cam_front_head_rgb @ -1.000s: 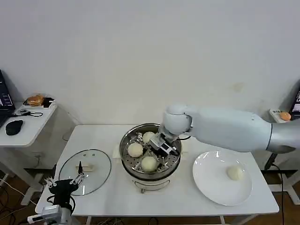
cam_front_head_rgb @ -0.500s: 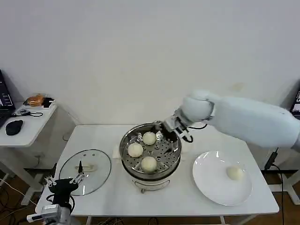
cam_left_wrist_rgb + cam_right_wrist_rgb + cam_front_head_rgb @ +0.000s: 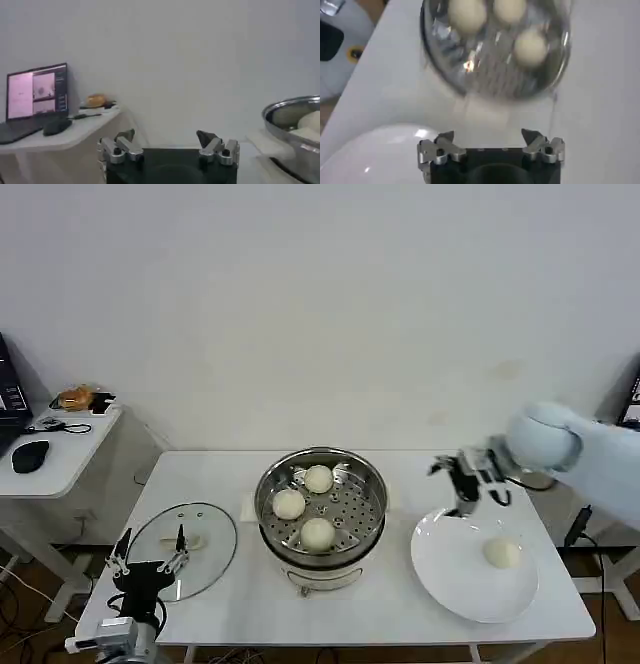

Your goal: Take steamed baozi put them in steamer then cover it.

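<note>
Right gripper [image 3: 463, 480], jaws open and empty, swings quickly toward the last bun [image 3: 502, 553] on the plate [image 3: 440, 569] (three buns sit in the steamer [image 3: 320, 502]); it should move right, over the bun, then descend, closing gently. Left gripper [image 3: 148, 561], jaws open, waits near the lid [image 3: 205, 546].

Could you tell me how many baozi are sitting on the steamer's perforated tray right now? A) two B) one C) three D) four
C: three baozi lie in the steamer, while the fourth remains on the white plate, near the open, empty right pincer.
</note>
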{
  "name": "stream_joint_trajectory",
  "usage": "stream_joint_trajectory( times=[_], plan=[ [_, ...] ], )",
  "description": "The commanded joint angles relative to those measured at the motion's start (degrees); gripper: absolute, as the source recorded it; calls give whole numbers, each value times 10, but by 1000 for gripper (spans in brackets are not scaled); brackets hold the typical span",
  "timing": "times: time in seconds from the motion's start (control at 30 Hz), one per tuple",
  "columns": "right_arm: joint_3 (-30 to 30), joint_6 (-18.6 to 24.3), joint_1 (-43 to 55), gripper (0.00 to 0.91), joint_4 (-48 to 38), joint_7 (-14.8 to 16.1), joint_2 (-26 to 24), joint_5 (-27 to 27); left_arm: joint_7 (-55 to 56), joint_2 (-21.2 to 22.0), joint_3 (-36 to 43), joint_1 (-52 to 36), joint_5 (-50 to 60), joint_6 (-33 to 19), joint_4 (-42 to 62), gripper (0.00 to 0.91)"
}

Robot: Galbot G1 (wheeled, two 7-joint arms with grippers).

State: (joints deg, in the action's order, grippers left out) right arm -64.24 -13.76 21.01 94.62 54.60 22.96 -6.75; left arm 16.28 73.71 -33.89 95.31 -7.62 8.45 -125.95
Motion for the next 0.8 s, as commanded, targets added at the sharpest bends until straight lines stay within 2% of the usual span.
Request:
stream_joint_trajectory(
  times=[0.03,0.23,0.33,0.37,0.8],
  plan=[
    [34,18,-106,907,-32,1,-96,76,0,-2,13,-2,1,0,4,907],
    [55,23,-149,907,-67,-2,-75,87,0,-5,14,-5,1,1,6,907],
    [78,21,-184,907,-91,-12,-56,89,0,-6,10,-5,0,1,8,907],
    [110,22,-221,907,-108,-12,-45,96,0,-6,10,-5,0,1,8,907],
    [167,31,-282,907,-182,-13,20,116,1,-4,-2,-1,-1,1,14,907]
  ],
)
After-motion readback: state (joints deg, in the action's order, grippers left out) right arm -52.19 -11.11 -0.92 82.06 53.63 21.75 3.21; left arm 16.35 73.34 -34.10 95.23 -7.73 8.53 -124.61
